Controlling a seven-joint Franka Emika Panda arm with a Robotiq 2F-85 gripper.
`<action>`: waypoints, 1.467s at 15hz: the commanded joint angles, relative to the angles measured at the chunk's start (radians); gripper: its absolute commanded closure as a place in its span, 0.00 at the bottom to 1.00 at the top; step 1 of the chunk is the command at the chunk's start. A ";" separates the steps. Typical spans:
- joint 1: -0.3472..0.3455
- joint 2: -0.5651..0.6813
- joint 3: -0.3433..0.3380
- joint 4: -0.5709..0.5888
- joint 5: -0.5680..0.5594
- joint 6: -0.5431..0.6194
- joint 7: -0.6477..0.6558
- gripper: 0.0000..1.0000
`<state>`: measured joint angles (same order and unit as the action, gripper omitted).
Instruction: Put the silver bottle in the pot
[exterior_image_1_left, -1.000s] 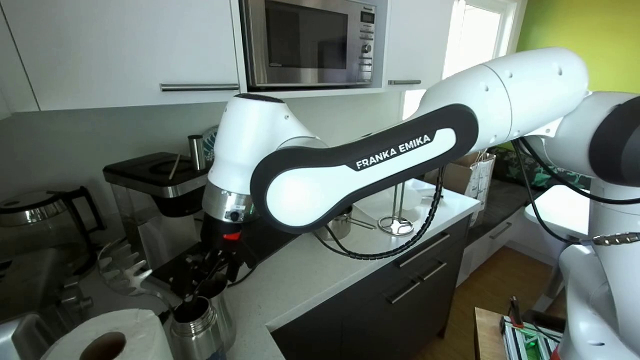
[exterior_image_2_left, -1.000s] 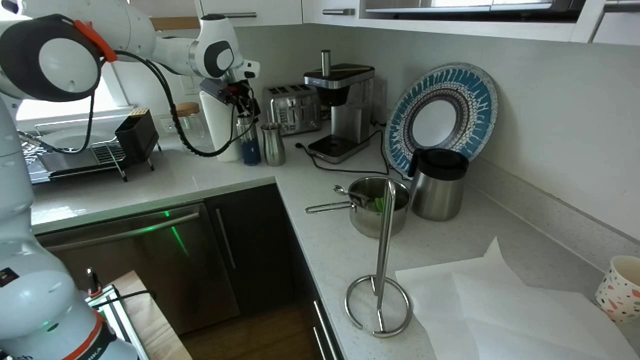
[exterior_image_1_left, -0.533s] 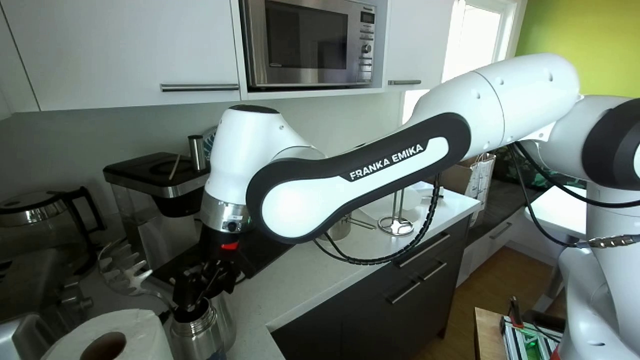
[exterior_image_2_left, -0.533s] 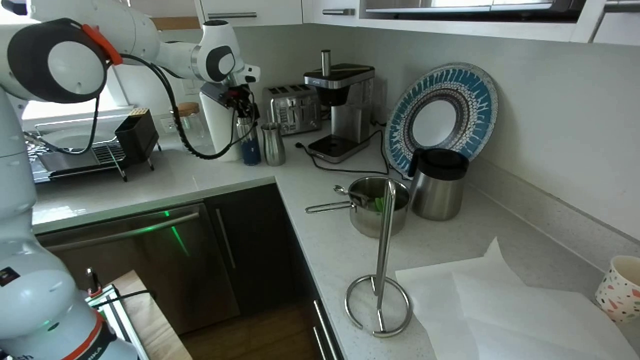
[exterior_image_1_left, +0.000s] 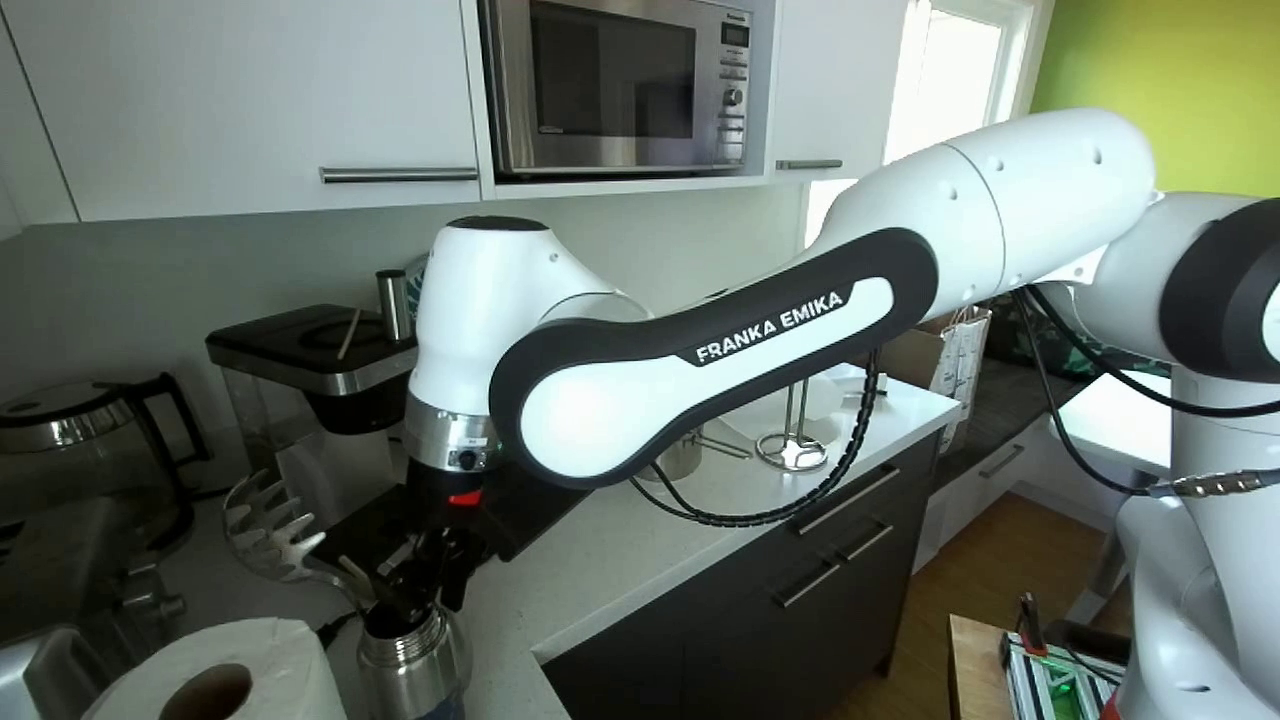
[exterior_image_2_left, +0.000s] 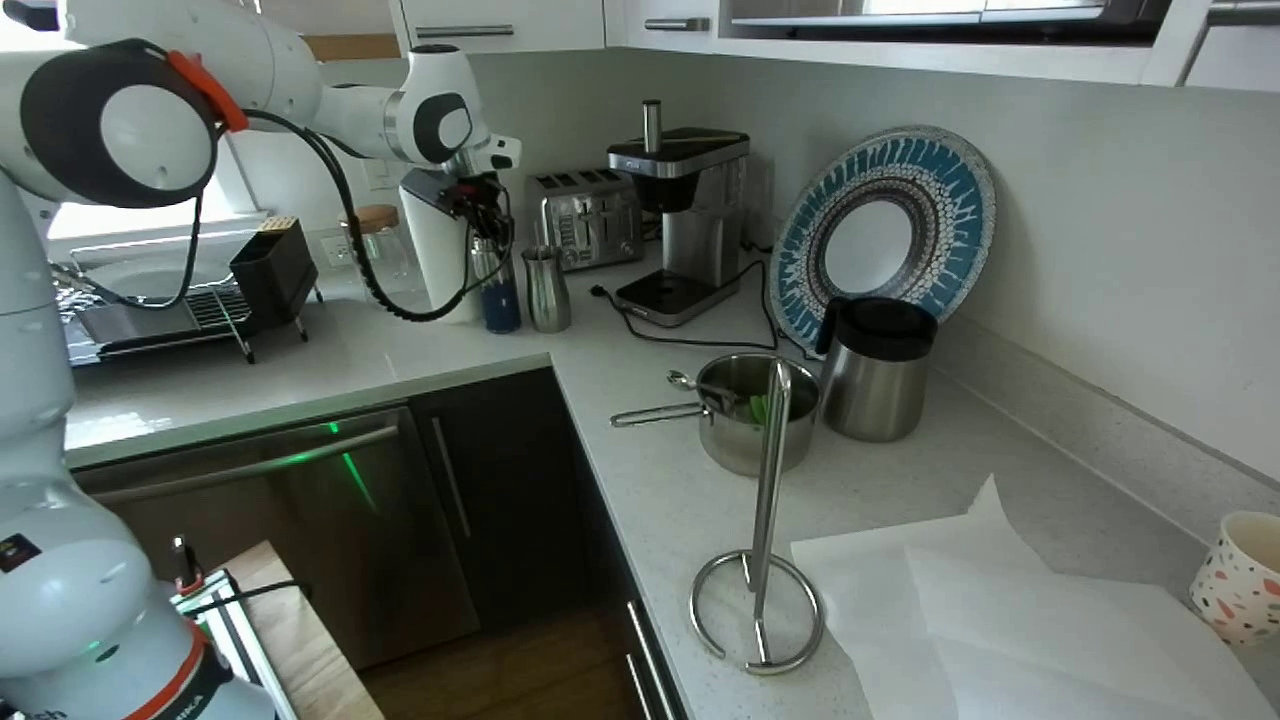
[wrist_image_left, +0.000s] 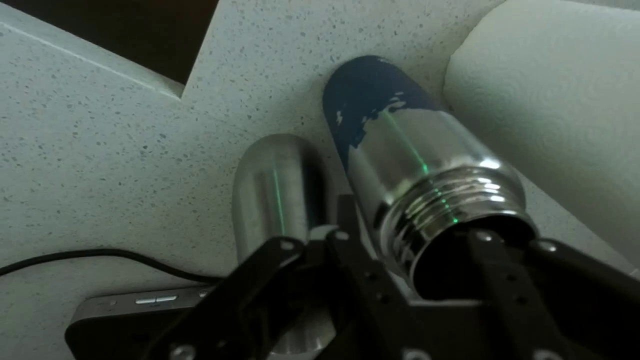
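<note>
The gripper (wrist_image_left: 412, 217) is partly spread over the blue bottle (wrist_image_left: 405, 150), beside the silver bottle (wrist_image_left: 272, 200); whether anything is held can't be told.

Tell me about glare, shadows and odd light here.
Wrist view: white glints and a green streak on the silver bottle, the tool nearly black; in an exterior view, the window is blown out white; in an exterior view, green streaks mark the steel appliance front.

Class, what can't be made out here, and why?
Inside of the silver bottle: wrist view, hidden by shadow and the pincer.
Inside of the pot: in an exterior view, partly hidden by the metal stand.
Patterned cup: in an exterior view, cut off by the edge.
</note>
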<state>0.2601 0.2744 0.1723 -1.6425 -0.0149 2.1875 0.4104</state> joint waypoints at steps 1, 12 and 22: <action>0.021 0.010 -0.010 0.034 -0.036 -0.065 -0.006 0.90; -0.002 -0.008 -0.029 0.109 -0.087 -0.192 -0.128 0.96; -0.077 -0.033 -0.047 0.167 -0.080 -0.348 -0.453 0.96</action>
<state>0.2059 0.2688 0.1227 -1.4736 -0.0910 1.8920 0.0511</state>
